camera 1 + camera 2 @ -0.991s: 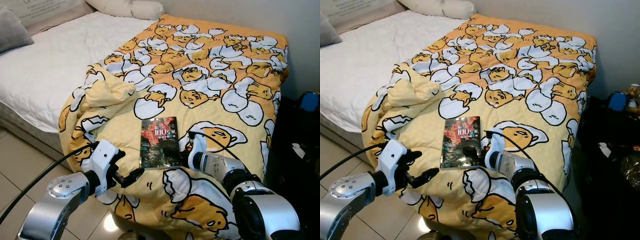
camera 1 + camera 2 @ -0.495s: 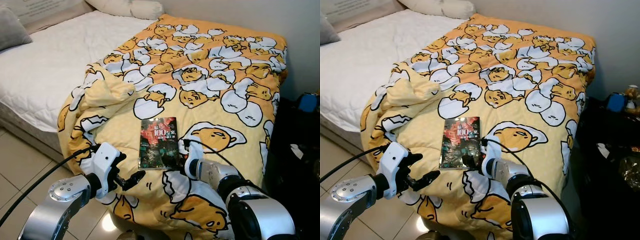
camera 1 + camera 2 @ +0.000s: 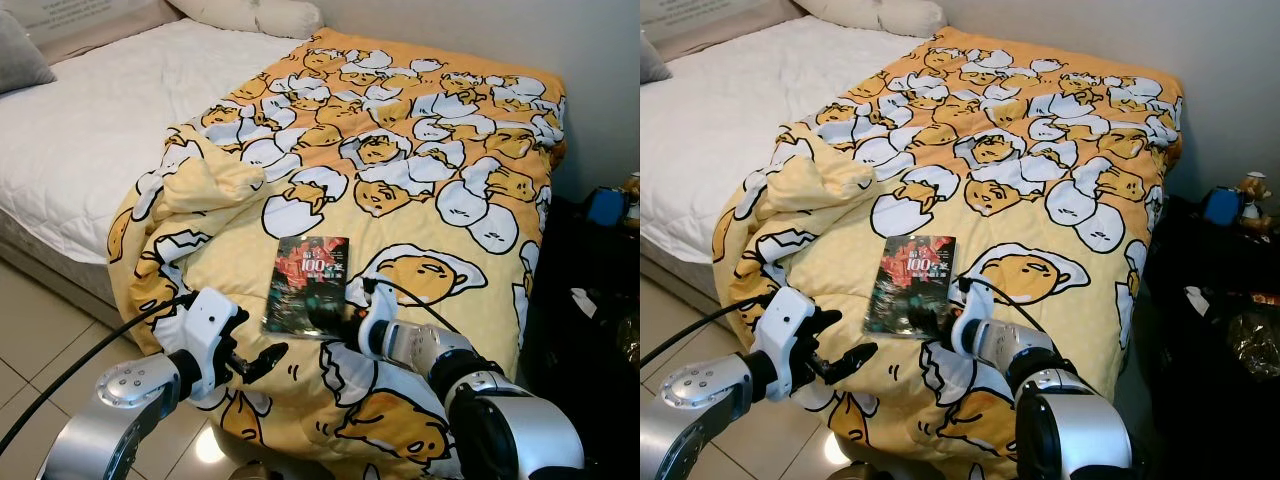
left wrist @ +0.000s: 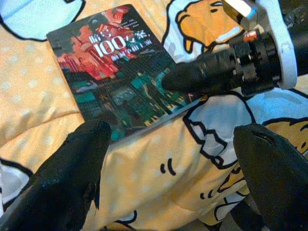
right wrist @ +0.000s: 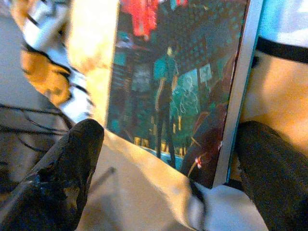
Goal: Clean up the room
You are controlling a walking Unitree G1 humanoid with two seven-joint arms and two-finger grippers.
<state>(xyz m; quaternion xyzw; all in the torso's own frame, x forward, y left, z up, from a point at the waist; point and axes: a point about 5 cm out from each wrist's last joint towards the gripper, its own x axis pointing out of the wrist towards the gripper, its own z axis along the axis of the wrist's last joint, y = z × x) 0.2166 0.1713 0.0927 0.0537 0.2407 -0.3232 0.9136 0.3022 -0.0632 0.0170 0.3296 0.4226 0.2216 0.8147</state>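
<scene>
Both end effectors, left (image 3: 262,358) and right (image 3: 322,318), gape beside the book (image 3: 306,285) (lying on the quilt (image 3: 420,170)).

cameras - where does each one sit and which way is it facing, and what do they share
Left eye view: on the head, looking forward and down at the bed; the book lies on the yellow duvet, both silver arms show.
Right eye view: the head's other eye, same scene.
Left wrist view: on the left wrist, along the open left gripper toward the book's near edge; the right gripper's fingers lie over the cover.
Right wrist view: on the right wrist, along the open right gripper, close to the book.
Shared: all four show the book.
</scene>
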